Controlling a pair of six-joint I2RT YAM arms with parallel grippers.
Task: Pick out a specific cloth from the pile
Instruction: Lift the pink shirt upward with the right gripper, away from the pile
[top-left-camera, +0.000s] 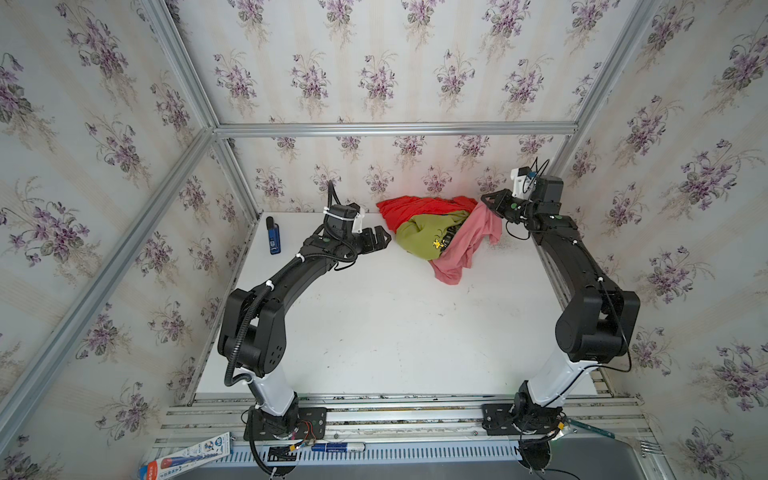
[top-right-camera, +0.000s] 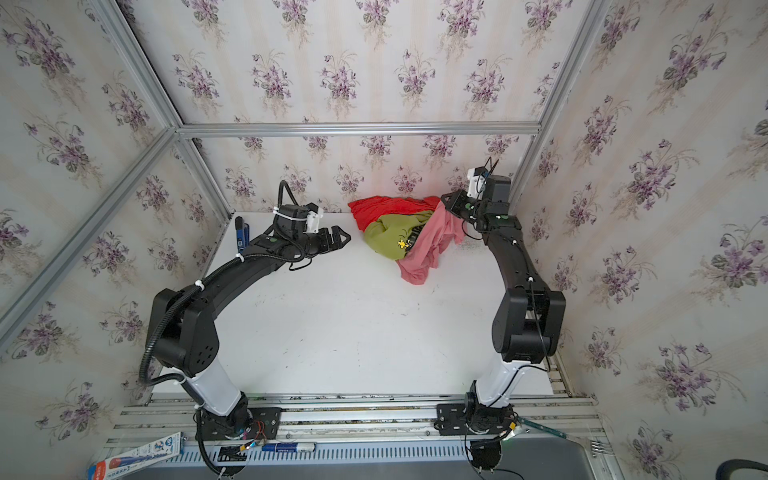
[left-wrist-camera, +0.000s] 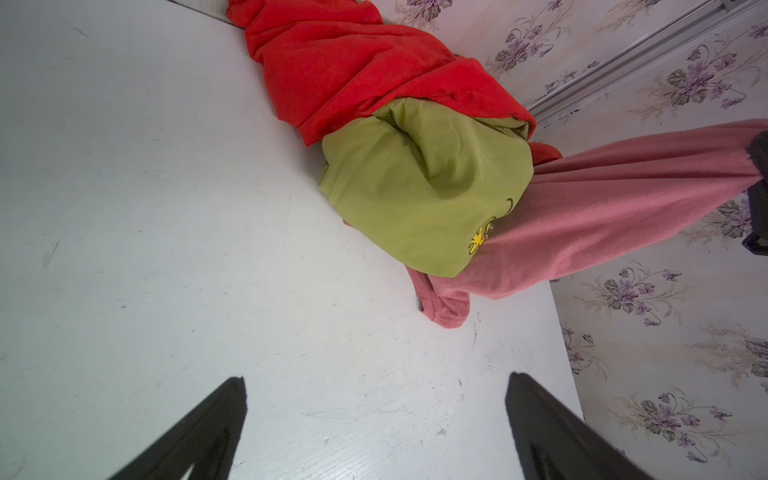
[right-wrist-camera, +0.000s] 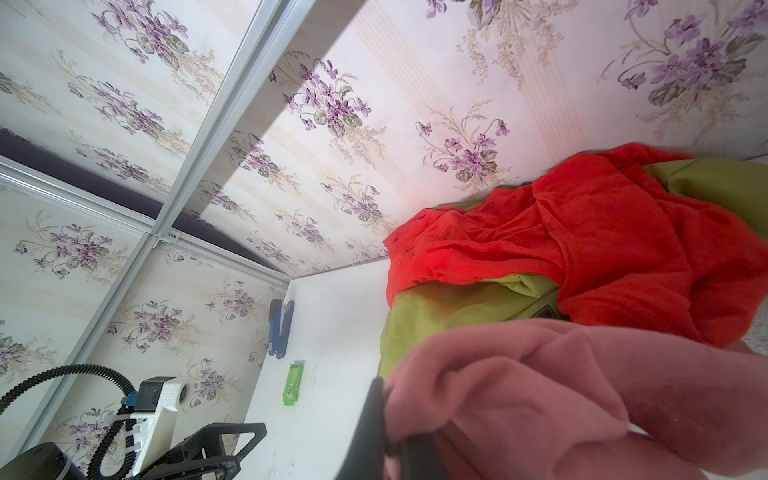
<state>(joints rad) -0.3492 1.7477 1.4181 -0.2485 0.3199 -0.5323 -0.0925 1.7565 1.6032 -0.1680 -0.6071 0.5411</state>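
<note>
Right gripper (top-left-camera: 491, 206) is pinching a bunched corner of the salmon-pink cloth (top-left-camera: 465, 245), upper right of centre in both top views. The fabric stretches up off the pile (top-right-camera: 390, 237), its lower end trailing on the white table (top-left-camera: 374, 332). Left gripper (left-wrist-camera: 376, 382), fingers spread wide, hovers just left of the pile, holding nothing. Olive cloth (top-left-camera: 419, 235) and red cloth (top-left-camera: 411, 210) lie bunched together against the back wall.

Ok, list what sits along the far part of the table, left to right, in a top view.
blue tool → left end effector, open → olive-green cloth → salmon-pink cloth → right end effector, shut on it. The red cloth spans too much to place.
</note>
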